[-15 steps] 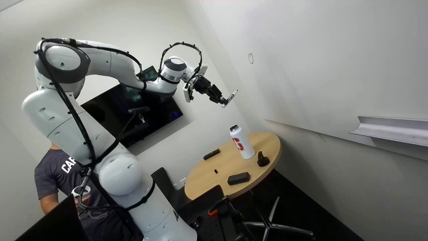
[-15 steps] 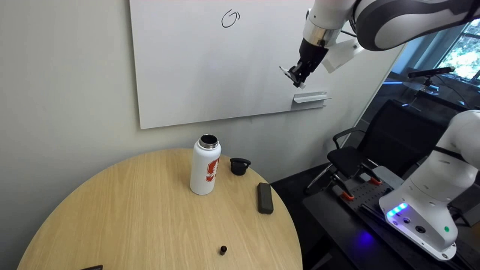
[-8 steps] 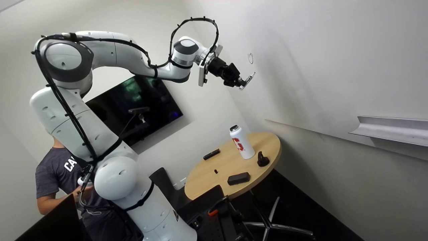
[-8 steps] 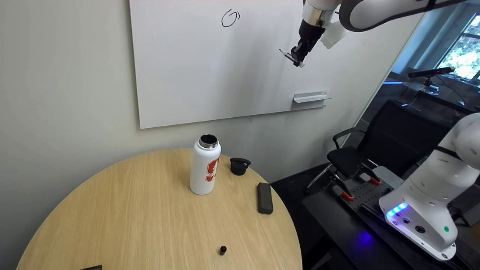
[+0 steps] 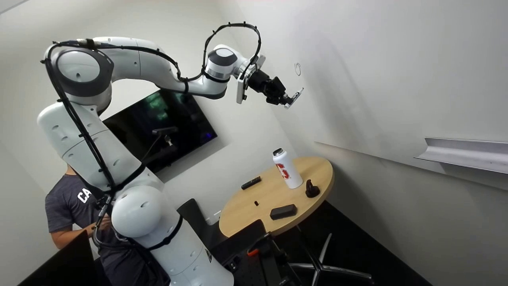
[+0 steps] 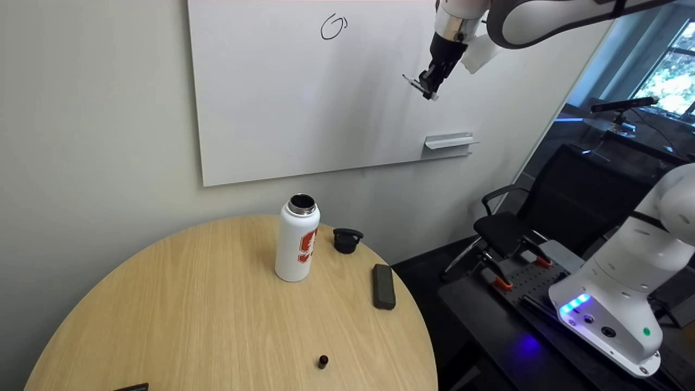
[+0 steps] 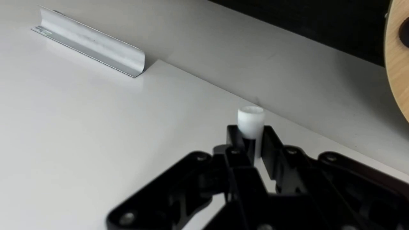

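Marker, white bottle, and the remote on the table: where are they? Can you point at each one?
Marker (image 7: 251, 126): in the wrist view, on its white end.
White bottle (image 6: 290, 239): in an exterior view, on its white side.
Remote (image 5: 251, 183): in an exterior view, on its black body.

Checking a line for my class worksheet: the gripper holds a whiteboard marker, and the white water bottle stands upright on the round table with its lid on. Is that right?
Not quite: an exterior view shows the white water bottle upright but open, with a black lid beside it on the round table. The gripper does hold a whiteboard marker.
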Tool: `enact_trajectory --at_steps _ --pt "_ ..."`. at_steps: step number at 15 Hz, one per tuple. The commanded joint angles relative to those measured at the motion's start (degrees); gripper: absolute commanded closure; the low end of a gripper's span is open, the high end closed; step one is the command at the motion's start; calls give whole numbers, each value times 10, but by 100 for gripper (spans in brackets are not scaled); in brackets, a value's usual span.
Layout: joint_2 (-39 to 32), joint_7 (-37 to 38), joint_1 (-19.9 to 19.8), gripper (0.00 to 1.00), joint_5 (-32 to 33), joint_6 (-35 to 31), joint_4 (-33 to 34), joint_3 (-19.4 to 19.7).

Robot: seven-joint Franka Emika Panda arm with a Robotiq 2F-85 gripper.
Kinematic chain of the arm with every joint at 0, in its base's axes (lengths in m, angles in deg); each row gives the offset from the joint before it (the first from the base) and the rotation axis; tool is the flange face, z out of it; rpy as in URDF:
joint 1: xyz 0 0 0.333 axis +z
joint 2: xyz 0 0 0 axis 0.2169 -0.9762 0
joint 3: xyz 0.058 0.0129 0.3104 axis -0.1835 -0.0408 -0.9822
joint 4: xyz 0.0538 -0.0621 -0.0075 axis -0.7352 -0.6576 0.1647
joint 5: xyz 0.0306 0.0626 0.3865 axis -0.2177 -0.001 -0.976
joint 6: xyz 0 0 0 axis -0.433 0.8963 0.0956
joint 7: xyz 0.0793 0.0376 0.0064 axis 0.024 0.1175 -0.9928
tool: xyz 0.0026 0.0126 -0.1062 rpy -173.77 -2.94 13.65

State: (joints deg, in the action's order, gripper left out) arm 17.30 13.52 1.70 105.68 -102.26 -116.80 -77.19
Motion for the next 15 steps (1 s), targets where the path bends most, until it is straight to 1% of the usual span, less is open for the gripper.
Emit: enact_trajectory --at_steps 1,7,15 --pt "-25 9 -19 95 -7 12 34 8" --pt "-49 5 -41 95 -27 1 71 40" --pt "-84 -15 -42 95 -76 13 129 56"
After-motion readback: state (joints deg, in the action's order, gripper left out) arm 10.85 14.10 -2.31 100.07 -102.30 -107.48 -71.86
